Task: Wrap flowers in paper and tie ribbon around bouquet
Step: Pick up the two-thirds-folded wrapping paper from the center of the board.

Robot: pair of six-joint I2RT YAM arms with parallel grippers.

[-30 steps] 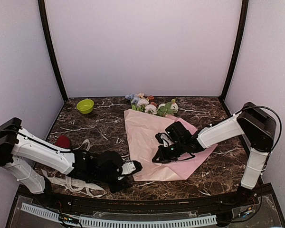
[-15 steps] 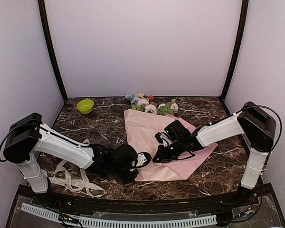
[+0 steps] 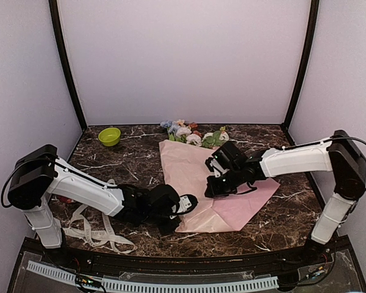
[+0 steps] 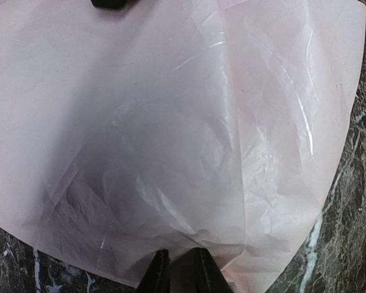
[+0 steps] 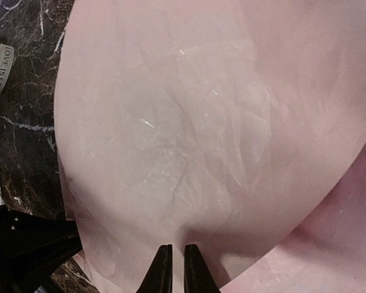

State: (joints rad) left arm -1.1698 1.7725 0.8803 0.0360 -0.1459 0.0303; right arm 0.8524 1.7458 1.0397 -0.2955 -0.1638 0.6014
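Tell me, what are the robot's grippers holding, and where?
The left gripper pinches the paper at its near edge. The right gripper is on the paper too, but a grip cannot be told.

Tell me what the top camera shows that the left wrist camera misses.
Only the top camera: the flowers at the far edge of the paper, a green bowl, and the ribbon at the near left. Only the left wrist: the left gripper pinching the paper's creased edge up close. Both: the pink paper on the dark marble table.
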